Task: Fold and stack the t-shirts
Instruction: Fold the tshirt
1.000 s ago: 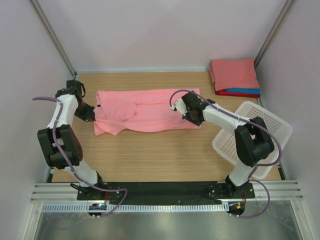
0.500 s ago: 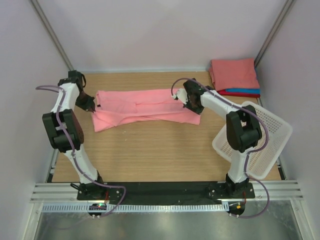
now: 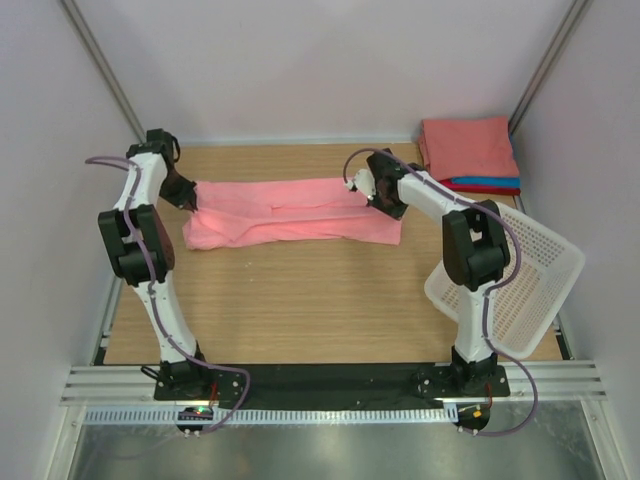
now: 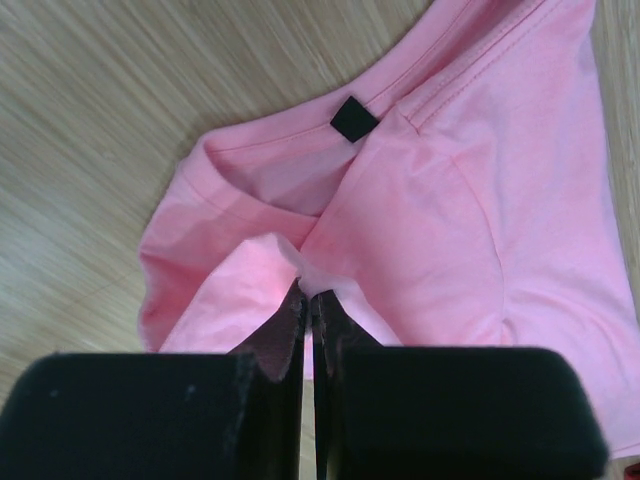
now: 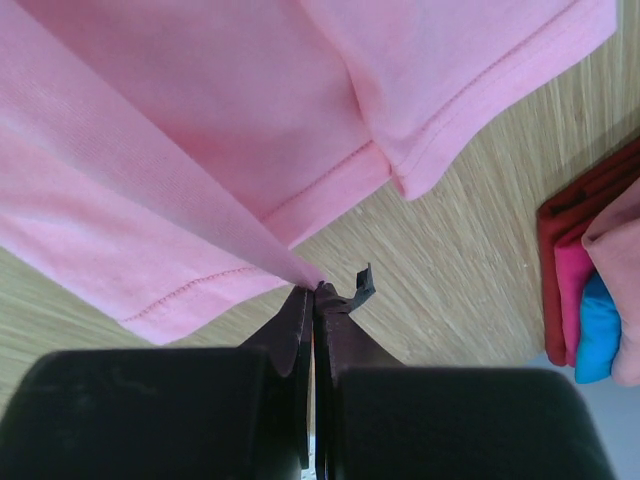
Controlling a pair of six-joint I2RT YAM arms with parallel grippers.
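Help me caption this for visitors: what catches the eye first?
A pink shirt stretched across the far half of the table, its ends pinched by the left gripper and right gripper. A folded stack, salmon over blue and red, sits in the far right corner, with a white basket at the right edge.

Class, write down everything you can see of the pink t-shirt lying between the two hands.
The pink t-shirt is soft, plain salmon cloth, folded lengthwise into a long band across the far part of the wooden table. Its neckline, with a small black tag, is at the left end, and stitched hems show at the right end. The left hand is shut on a fold near the collar. The right hand is shut on a hem edge, drawing the cloth to a point.
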